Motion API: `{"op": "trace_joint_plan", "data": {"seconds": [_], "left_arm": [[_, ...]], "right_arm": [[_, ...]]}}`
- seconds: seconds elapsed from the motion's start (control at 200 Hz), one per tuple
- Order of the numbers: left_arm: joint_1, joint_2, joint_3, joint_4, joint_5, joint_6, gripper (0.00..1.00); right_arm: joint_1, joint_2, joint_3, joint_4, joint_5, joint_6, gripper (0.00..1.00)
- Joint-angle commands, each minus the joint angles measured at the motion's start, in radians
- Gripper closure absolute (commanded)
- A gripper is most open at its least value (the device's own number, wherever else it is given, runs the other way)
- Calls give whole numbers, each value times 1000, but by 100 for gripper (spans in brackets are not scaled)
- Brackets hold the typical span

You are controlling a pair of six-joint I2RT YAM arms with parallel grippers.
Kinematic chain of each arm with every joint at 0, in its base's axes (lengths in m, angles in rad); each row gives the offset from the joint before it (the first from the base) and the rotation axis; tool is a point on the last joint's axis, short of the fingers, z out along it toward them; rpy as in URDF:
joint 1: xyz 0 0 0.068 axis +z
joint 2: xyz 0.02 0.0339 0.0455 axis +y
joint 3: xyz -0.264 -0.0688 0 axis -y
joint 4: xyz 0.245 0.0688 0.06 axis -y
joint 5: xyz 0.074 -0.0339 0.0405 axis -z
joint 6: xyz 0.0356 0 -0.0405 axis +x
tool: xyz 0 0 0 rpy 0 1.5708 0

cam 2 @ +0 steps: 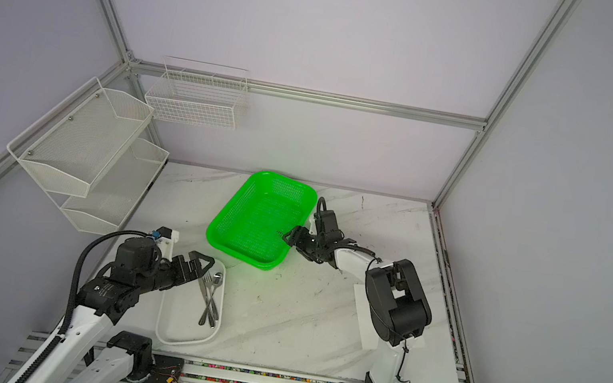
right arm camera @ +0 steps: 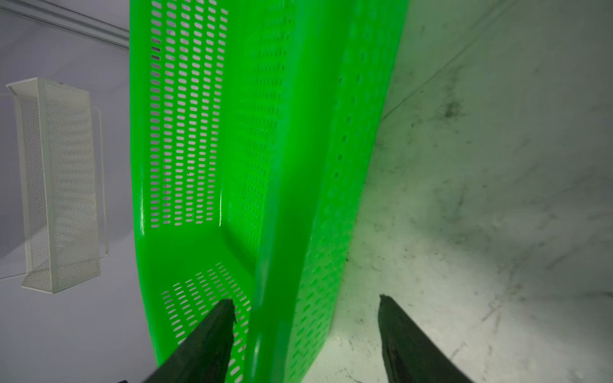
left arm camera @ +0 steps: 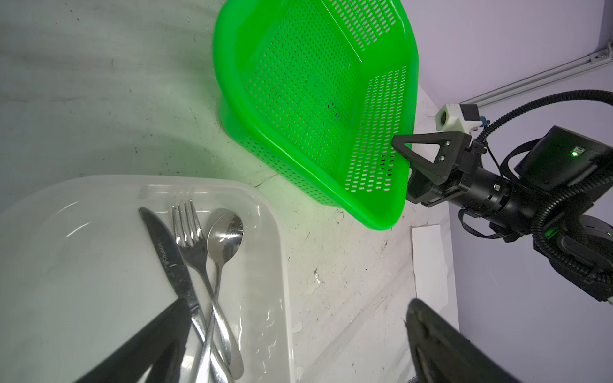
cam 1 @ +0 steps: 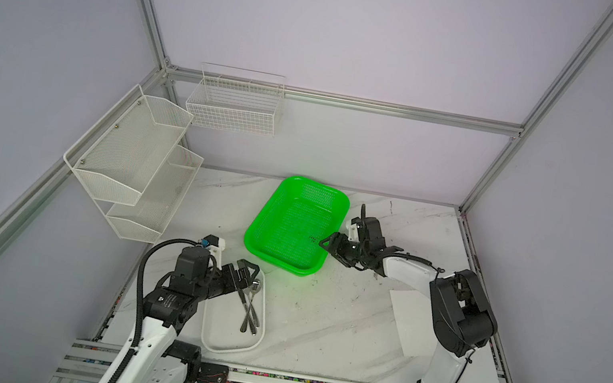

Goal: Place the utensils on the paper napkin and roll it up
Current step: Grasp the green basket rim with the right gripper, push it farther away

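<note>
The glossy, raised-rim white tray (cam 1: 226,335) holds the utensils (cam 1: 250,309): a shiny steel knife (left arm camera: 166,252), fork (left arm camera: 192,238) and spoon (left arm camera: 225,232), handles crossed. The thin paper napkin (cam 1: 409,323) lies flat on the marbled tabletop (cam 1: 317,321) beneath the right arm. The left gripper (cam 1: 247,273) is spread wide above the tray. The right gripper (cam 1: 326,245) has its fingers (right arm camera: 212,331) parted astride the wall of the perforated green plastic basket (cam 1: 300,221).

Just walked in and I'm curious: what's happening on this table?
Two robot arms are at work. The right tool straddles a side wall of a green basket, jaws apart, not clamped. The left tool hangs open over a white tray where the utensils lie crossed. The paper napkin lies flat beneath the right arm, no cutlery on it yet.
</note>
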Motion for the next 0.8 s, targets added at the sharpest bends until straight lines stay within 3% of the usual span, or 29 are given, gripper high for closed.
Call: {"op": "trace_joint_plan", "data": {"seconds": [0.0, 0.22, 0.345, 0.6, 0.69, 0.795], "left_arm": [[-13, 4, 38, -1, 27, 14, 0], [-41, 24, 29, -14, 20, 7, 0], [-53, 32, 26, -19, 7, 9, 0], [-81, 114, 42, -25, -10, 26, 0], [-102, 147, 47, -25, -25, 34, 0], [-137, 187, 55, -21, -43, 41, 0]], "right_arm": [[7, 46, 79, 62, -5, 41, 31], [24, 166, 203, 168, 53, 158, 37], [37, 266, 304, 201, 30, 207, 40], [54, 475, 645, 40, 47, 57, 43], [51, 538, 773, -20, -7, -12, 43], [48, 524, 863, -152, -18, -90, 39]]}}
